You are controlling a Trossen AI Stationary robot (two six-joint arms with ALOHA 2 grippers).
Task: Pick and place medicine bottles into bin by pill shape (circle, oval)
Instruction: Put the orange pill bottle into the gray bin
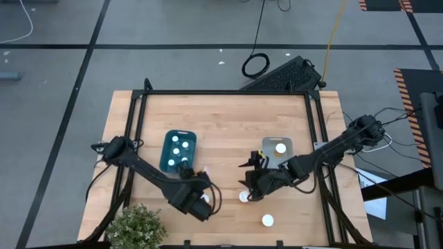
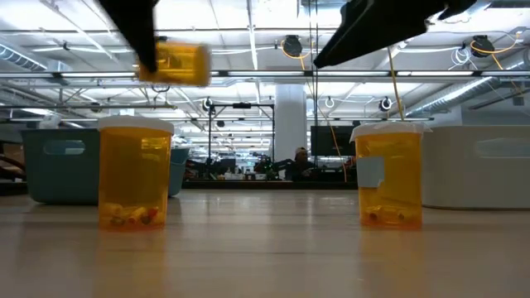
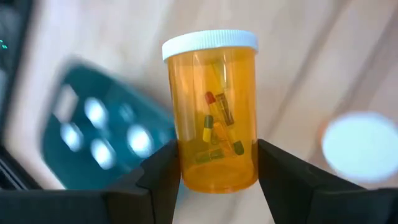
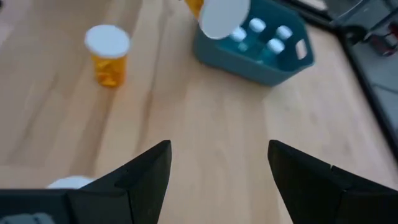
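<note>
Bottle (image 3: pixel 214 112) gripped in left claw (image 3: pixel 217 177), oval capsules showing inside. Carrying level toward teal bin (image 1: pixel 178 150) just beyond; releasing low. Right claw (image 4: pixel 217 171) hanging open, empty.

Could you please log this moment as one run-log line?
left tool: shut on amber bottle, lifted | right tool: open, empty | blue bin: five bottles | grey bin: one

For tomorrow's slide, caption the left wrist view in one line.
Left gripper jaws clamp an amber medicine bottle of capsules beside the blue bin.
</note>
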